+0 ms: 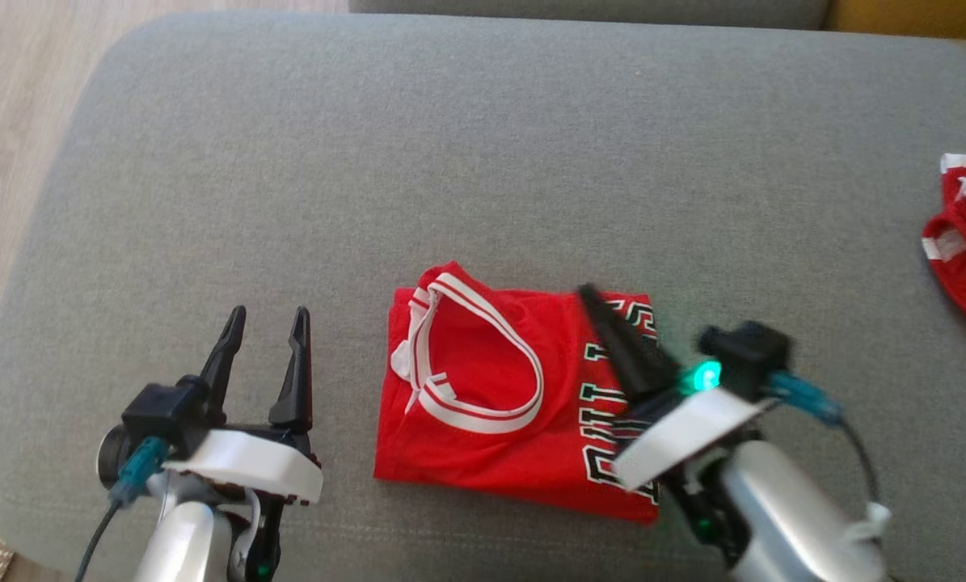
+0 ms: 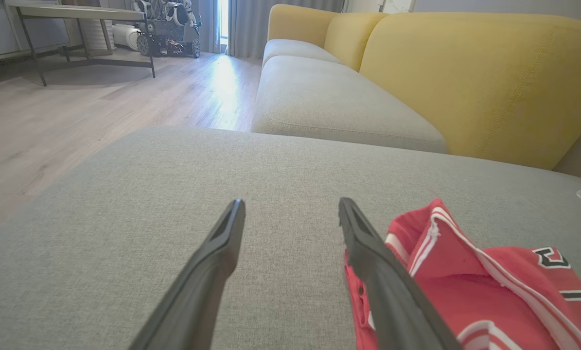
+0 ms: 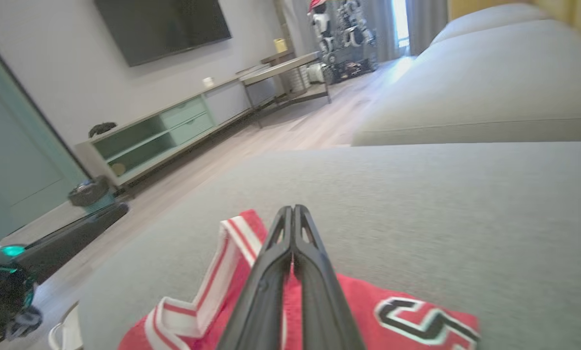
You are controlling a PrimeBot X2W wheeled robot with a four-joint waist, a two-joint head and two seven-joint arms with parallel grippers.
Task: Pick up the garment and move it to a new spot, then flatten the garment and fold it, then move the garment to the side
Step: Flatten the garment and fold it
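The folded red shirt [image 1: 483, 404] lies on the grey cushion [image 1: 483, 162], the right gripper [image 1: 589, 291] pressed together over it, the left gripper [image 1: 270, 314] spread just left of it.

Grey ottoman [image 1: 483, 121], yellow sofa [image 2: 465, 73], wood floor [image 2: 76, 116]

Grey cushion [image 1: 483, 121], yellow backrest [image 2: 465, 73], television [image 3: 164, 24].
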